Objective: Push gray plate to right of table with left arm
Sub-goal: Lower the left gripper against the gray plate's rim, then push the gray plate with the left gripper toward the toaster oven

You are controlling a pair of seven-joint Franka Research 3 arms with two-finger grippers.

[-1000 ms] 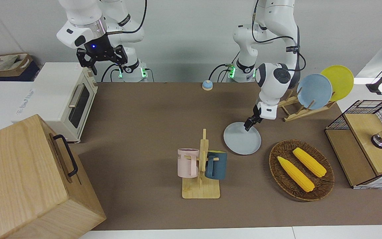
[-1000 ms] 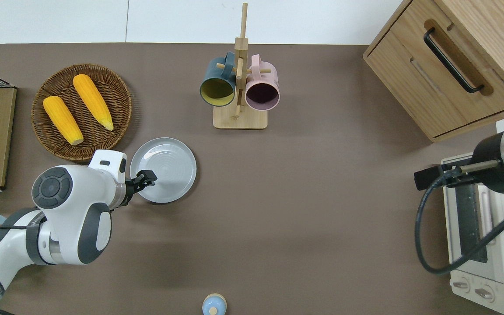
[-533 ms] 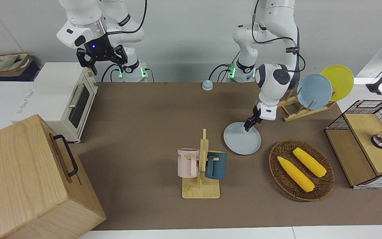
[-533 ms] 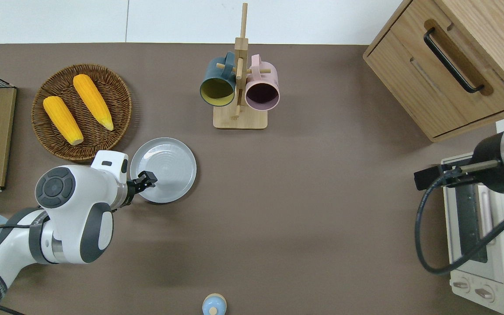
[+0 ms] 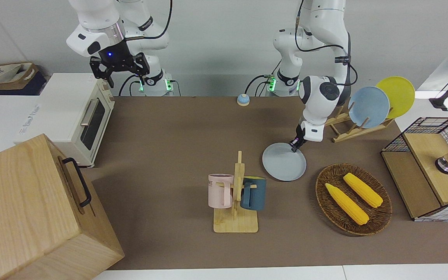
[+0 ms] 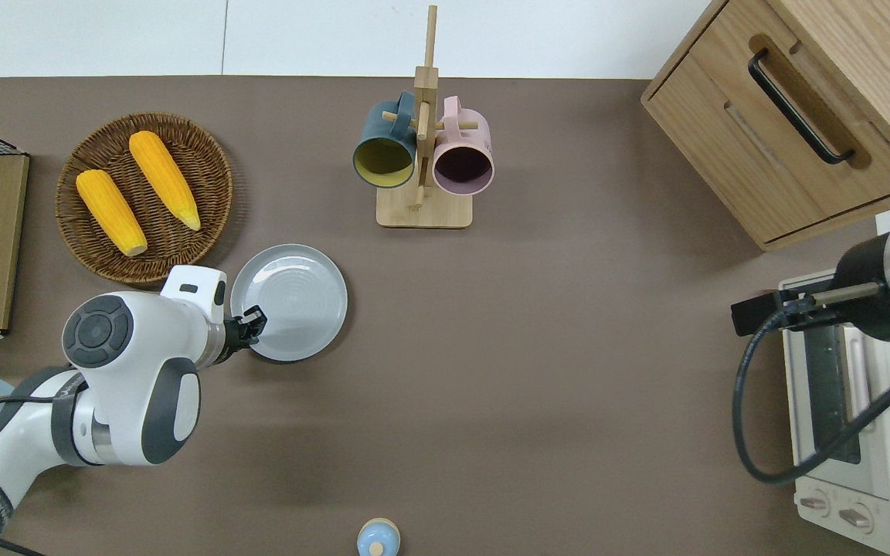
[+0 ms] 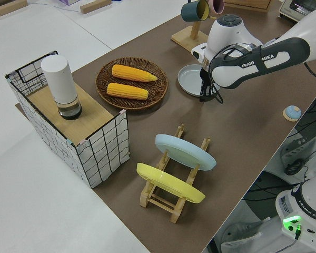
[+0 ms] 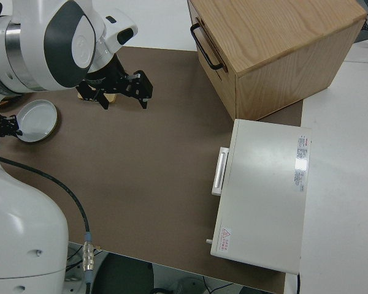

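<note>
The gray plate [image 5: 284, 161] lies flat on the brown table [image 5: 169, 128], between the mug rack and the corn basket; it also shows in the overhead view [image 6: 290, 301] and the left side view [image 7: 189, 87]. My left gripper [image 6: 253, 320] is shut and low at the plate's rim, on the side toward the left arm's end of the table and nearer to the robots. It also shows in the front view [image 5: 295, 144]. The right gripper [image 5: 118, 72] is open and its arm is parked.
A mug rack [image 6: 422, 154] with two mugs stands farther from the robots than the plate. A wicker basket [image 6: 144, 197] of corn sits close beside the plate. A plate rack [image 5: 368, 107], wire crate [image 5: 430, 167], toaster oven [image 5: 76, 112], wooden cabinet [image 5: 33, 210] and bell [image 5: 243, 100] line the edges.
My left gripper has lowered a little and closed at the plate's rim toward the left arm's end. The plate has hardly moved. The right arm has not moved.
</note>
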